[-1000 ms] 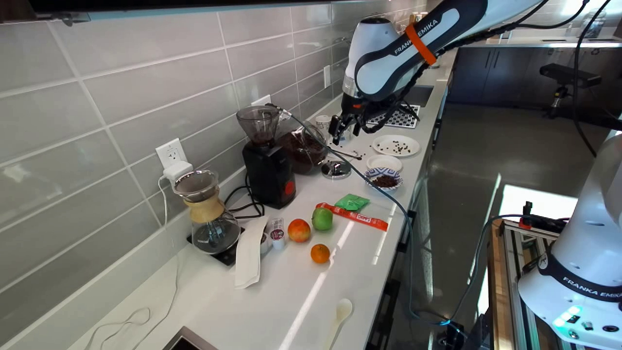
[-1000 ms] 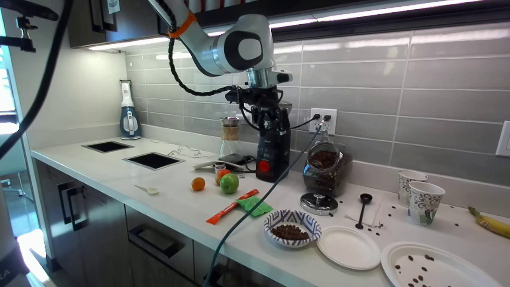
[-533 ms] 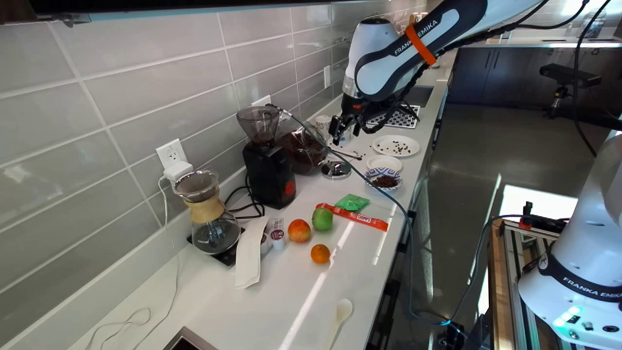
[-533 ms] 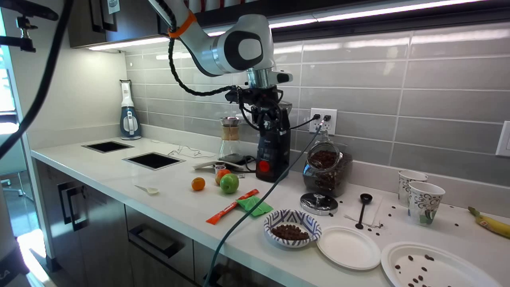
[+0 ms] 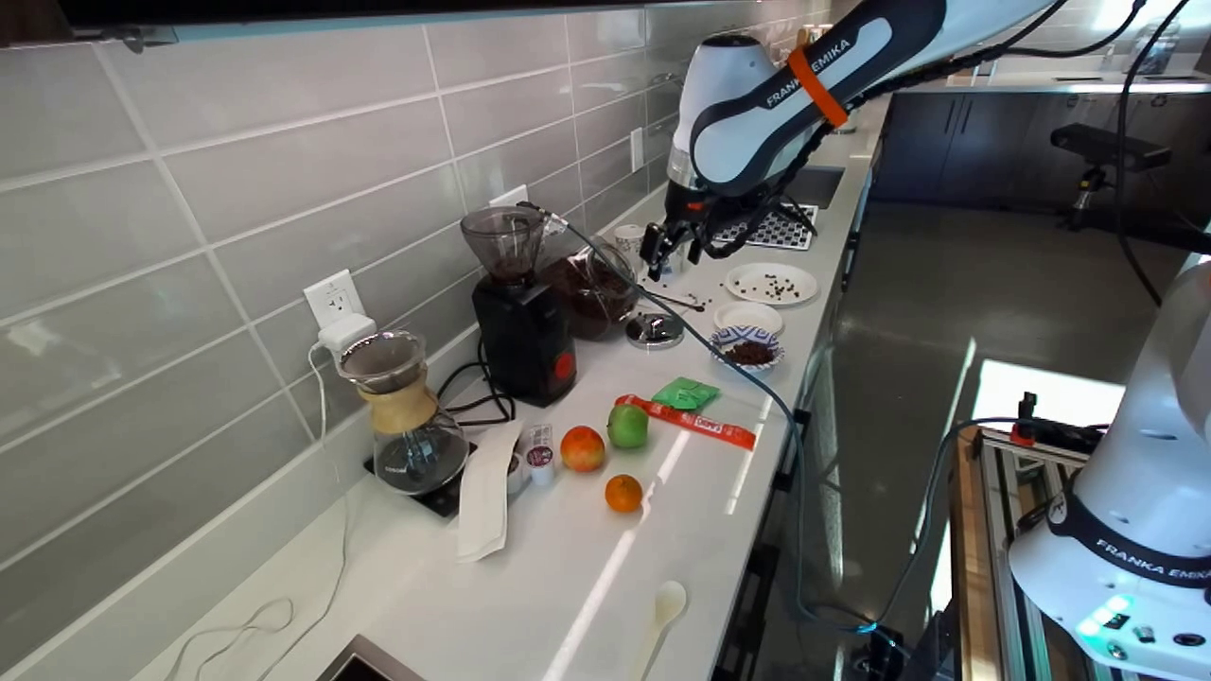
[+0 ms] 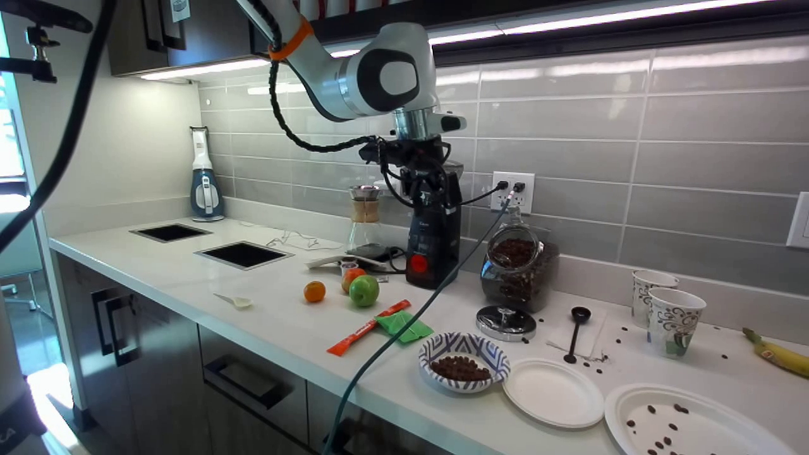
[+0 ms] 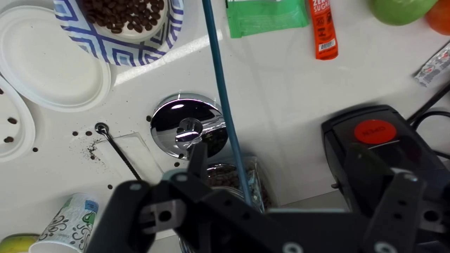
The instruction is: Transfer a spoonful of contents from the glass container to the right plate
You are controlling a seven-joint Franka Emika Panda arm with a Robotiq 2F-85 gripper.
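Pincer point(image 7: 279, 156) spread wide, holding nothing, glass container point(image 6: 529, 285) by the wall edge of the desk point(image 6: 272, 300), partly covered by the pincer in the wrist view, large plate point(image 5: 739, 280) near the front edge, whole only in an exterior view.

- A white counter point(image 6: 265, 300) has two square openings point(image 6: 244, 255) at its left.
- Far left: an upright hand vacuum point(image 6: 206, 189).
- Near left: a pale spoon point(image 6: 240, 303).
- Left of middle: an orange point(image 6: 314, 291), a red apple point(image 5: 582, 448), a green apple point(image 6: 364, 291).
- Behind these stand a coffee pot point(image 5: 401, 409) on a black pad point(image 5: 443, 501) and a grinder point(image 5: 520, 336).
- Near middle: a red packet point(image 6: 360, 332), a green packet point(image 6: 404, 324).
- Right of the grinder stands a glass jar point(image 6: 524, 291), a metal lid point(image 6: 505, 323) nearer.
- Near edge, going right: patterned bowl point(image 6: 460, 344), small plate point(image 6: 553, 392), large plate point(image 6: 714, 417).
- Behind the small plate, a black scoop point(image 6: 580, 314) lies across a pale sheet point(image 7: 137, 149), among loose beans point(image 7: 89, 133).
- Farther right: two paper cups point(image 6: 673, 322), then a banana point(image 6: 784, 357).
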